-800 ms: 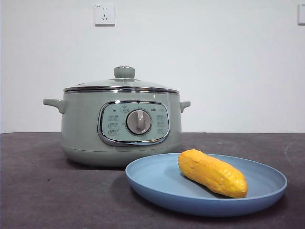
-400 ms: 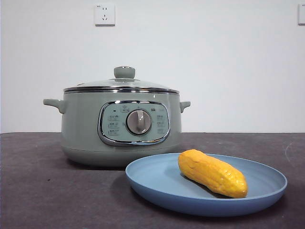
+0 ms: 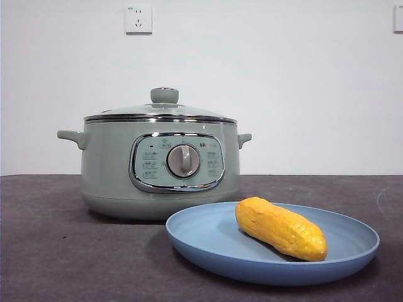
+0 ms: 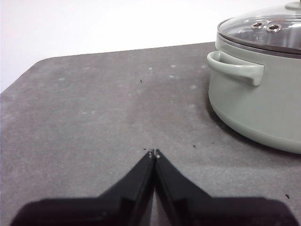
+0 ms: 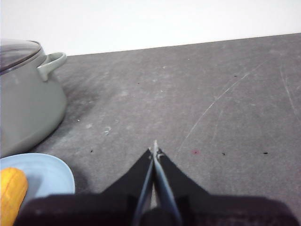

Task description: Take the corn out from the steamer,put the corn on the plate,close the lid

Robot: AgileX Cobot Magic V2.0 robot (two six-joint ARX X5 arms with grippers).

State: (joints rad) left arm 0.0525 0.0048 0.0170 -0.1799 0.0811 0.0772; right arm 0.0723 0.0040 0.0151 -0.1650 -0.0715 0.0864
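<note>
1. The corn (image 3: pixel 281 228) lies on its side in the blue plate (image 3: pixel 208 242), one tapered end toward the steamer (image 3: pixel 157 167) and the other toward the plate's far rim. I judge this flat, low placement keeps it from rolling off; the raised rim backs that up.
2. The plate stands on the surface (image 3: pixel 50 251) in front of the steamer and to one side of its control panel, near it but not visibly touching. I judge the short distance suits a brief transfer from pot to plate.
3. The lid (image 3: pixel 160 112) sits level on the steamer, chrome rim seated all round as far as the front view shows, knob upright at the centre. By my reading, all three task steps are complete.
4. My left end effector (image 4: pixel 153 153) is clenched with nothing between its jaws, and hangs over bare surface beside the steamer's side handle (image 4: pixel 235 69), well apart from it.
5. My right end effector (image 5: pixel 154 149) is likewise clenched and empty, over bare surface on the steamer's other side, with the plate just beside it. I judge both are parked clear of the work.
6. Limits of observation:
   - The steamer's inside is not readable through the glass.
   - Both wrist views crop the steamer; the right wrist view shows only an edge of the plate and one end of the corn.
   - Neither arm appears in the front view.
</note>
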